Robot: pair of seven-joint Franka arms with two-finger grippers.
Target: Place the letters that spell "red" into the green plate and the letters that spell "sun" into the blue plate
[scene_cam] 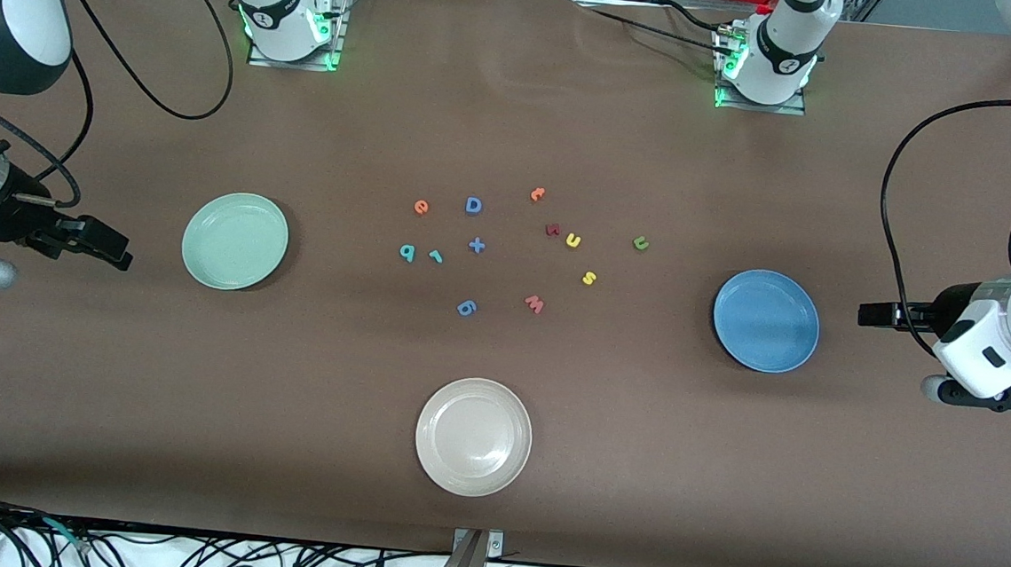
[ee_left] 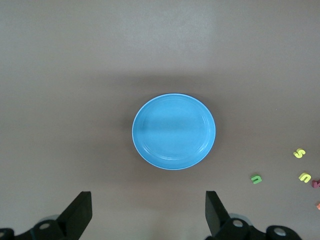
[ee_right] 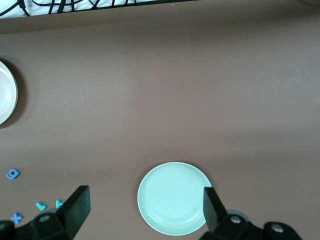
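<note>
White Franka arms, dark joint bands, black fingers (ee_left: 80, 212), green-lit bases, trailing black cables.

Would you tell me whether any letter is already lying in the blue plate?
No, the blue plate is bare in the left wrist view, and the yellow "s" lies on the table beside it.

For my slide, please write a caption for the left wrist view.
Open left gripper above the table, facing the empty blue plate; foam letters beside it.

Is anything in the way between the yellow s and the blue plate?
Nothing visible is. Only bare table lies between the yellow s and the blue plate. The green n sits off that path, farther from the front camera.
</note>
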